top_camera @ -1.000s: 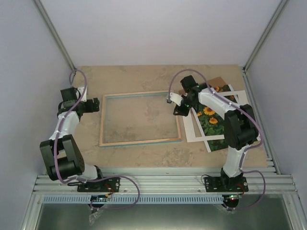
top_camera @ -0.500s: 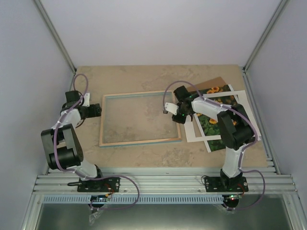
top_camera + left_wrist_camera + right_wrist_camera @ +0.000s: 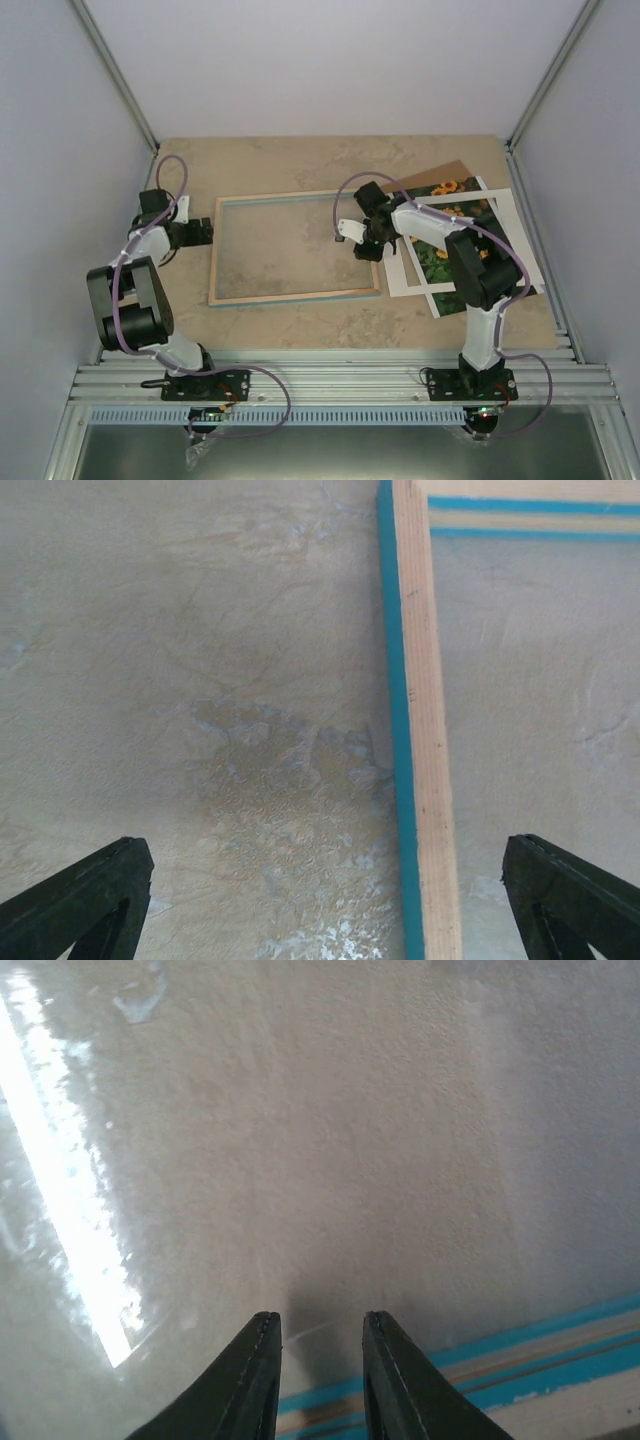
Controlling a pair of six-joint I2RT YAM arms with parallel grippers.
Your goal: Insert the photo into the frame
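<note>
The frame (image 3: pixel 290 296) lies flat in the middle of the table, pale wooden back up, turquoise showing at its edges. The photo (image 3: pixel 440 255) of sunflowers lies to its right, partly covered by a white mat (image 3: pixel 405 280). My left gripper (image 3: pixel 203 231) is open wide at the frame's left rail; in the left wrist view that gripper (image 3: pixel 325 880) straddles the rail (image 3: pixel 420 780). My right gripper (image 3: pixel 357 240) hangs low over the glass just inside the right rail. In the right wrist view this gripper (image 3: pixel 320 1322) is narrowly open and holds nothing, with the rail (image 3: pixel 500 1370) below it.
A brown backing panel (image 3: pixel 452 168) lies under the photo and mat at the back right. Bare table (image 3: pixel 290 160) lies behind the frame. Metal rails (image 3: pixel 330 380) run along the near edge.
My left gripper has dropped towards the frame's left rail. My right gripper has dropped towards the frame's glass.
</note>
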